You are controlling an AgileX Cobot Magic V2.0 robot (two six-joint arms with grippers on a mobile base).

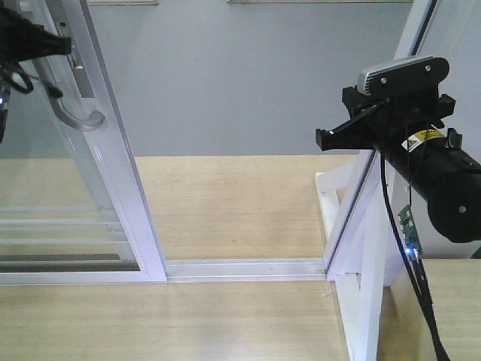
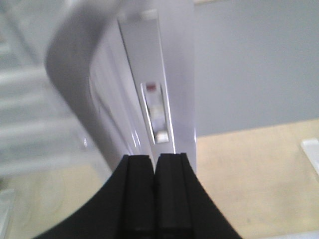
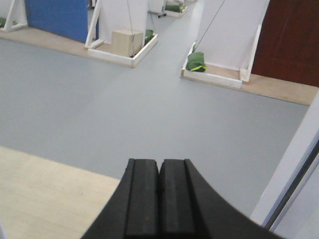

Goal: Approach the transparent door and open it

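Observation:
The transparent door (image 1: 113, 150), clear glass with thin white bars in a glossy white frame, stands at the left of the front view. Its curved grey pull handle (image 1: 79, 116) hangs on the frame's left side. My left gripper (image 1: 58, 45) is shut at the top left, its tip against the frame just above the handle. In the left wrist view the shut left gripper (image 2: 154, 157) points at the frame's lock plate (image 2: 154, 114), with the blurred handle (image 2: 70, 74) to its left. My right gripper (image 1: 325, 138) is shut and raised at the right, holding nothing; the right gripper (image 3: 159, 162) faces grey floor.
A white floor track (image 1: 240, 268) runs from the door to a slanted white frame (image 1: 361, 203) with a white support stand (image 1: 353, 301). Beyond lie wood flooring and grey floor. Far off are a cardboard box (image 3: 127, 42), green bags (image 3: 197, 62), a blue panel (image 3: 57, 17) and a dark red door (image 3: 291, 40).

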